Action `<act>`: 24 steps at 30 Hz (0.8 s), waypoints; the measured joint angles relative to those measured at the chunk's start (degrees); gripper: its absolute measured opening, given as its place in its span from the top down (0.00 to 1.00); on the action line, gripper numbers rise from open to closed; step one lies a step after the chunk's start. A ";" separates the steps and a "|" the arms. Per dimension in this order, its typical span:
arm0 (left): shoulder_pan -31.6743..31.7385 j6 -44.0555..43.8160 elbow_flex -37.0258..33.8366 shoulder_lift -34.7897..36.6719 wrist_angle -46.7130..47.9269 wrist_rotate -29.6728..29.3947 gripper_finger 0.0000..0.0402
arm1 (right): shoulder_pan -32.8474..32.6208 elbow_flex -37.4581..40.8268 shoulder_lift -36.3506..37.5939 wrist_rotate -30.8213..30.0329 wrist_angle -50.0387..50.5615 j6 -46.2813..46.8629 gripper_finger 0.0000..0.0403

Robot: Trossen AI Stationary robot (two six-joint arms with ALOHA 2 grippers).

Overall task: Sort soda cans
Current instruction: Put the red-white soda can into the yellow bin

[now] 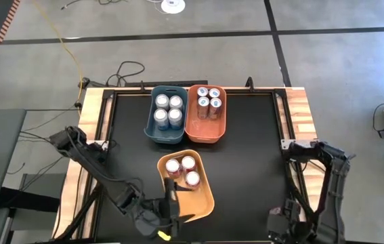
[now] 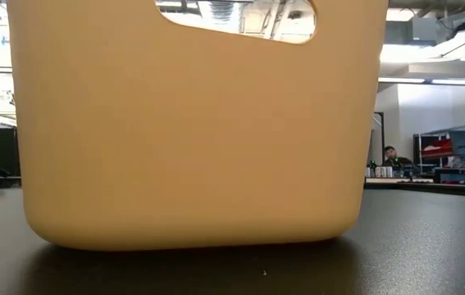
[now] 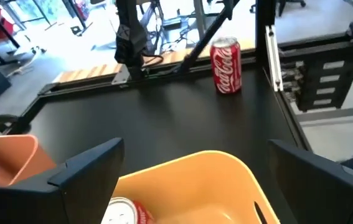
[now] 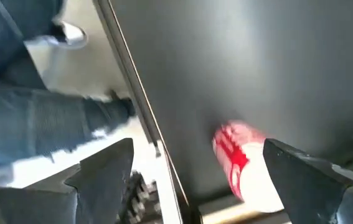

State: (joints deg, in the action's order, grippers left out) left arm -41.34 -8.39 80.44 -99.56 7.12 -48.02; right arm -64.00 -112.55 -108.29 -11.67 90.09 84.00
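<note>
Here, at the near edge of the black surface [image 1: 246,156], the left end effector [image 1: 156,220] sits low beside the yellow bin [image 1: 202,200], its fingers spread apart and holding nothing. The right end effector [image 1: 283,227] rests at the near right corner, fingers likewise apart and empty. In the right wrist view a red can [image 4: 238,165] shows blurred on the surface between those fingers, not gripped; the left wrist view shows one red can [image 3: 227,65] standing upright near the surface's right edge, and the high view does not show it, the right arm lying over that spot.

The yellow bin stands near the middle of the near half, flat on the surface, with three red cans [image 1: 182,169] grouped at its far end.

Farther back, two bins stand side by side, touching, at the far edge. The blue bin [image 1: 152,125] on the left holds four blue-bodied cans [image 1: 168,110] in a square. The orange bin [image 1: 202,132] on the right holds four light cans [image 1: 209,100] clustered at its far end.
</note>
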 joint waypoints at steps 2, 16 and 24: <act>0.46 1.50 0.00 -1.43 -1.36 0.06 0.03 | -0.85 1.89 -0.02 2.30 -0.15 1.36 0.08; 2.84 4.17 -0.02 -2.44 -3.13 3.16 0.03 | 1.00 19.33 5.24 10.44 0.00 3.55 0.08; 2.86 4.70 -0.02 -2.44 -2.74 3.23 0.03 | -0.32 25.76 13.57 10.31 -1.93 9.20 0.08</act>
State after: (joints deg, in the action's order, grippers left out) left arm -38.48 -3.69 80.42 -102.00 4.38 -44.80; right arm -64.32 -86.79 -94.72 -1.35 88.16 93.20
